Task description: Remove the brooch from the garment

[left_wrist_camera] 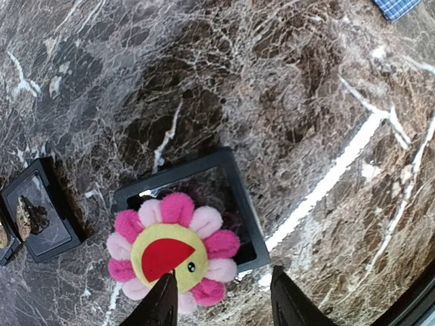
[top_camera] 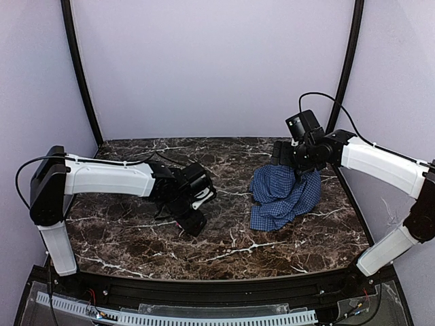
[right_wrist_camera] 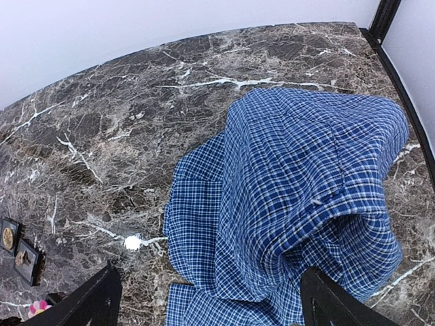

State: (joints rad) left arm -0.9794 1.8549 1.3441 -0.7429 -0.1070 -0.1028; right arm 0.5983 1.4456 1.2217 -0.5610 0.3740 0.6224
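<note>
The brooch [left_wrist_camera: 173, 255], a plush flower with pink petals and a yellow face with a red mouth, lies on a black square tray [left_wrist_camera: 238, 197] in the left wrist view. My left gripper [left_wrist_camera: 221, 305] is open just above it; one fingertip [left_wrist_camera: 163, 302] overlaps the brooch's lower edge. A sliver of the brooch [right_wrist_camera: 37, 307] shows in the right wrist view. The garment [top_camera: 284, 193], a blue checked shirt, lies bunched at the table's right. My right gripper [right_wrist_camera: 204, 305] is wide open above the garment [right_wrist_camera: 292, 204] and holds nothing. From the top, the left gripper [top_camera: 194, 219] hides the brooch.
Two small black boxes [left_wrist_camera: 41, 217] holding brownish items sit left of the tray, also seen in the right wrist view [right_wrist_camera: 20, 255]. The dark marble table [top_camera: 224, 251] has black frame posts [top_camera: 81, 75] at the back corners and walls around it.
</note>
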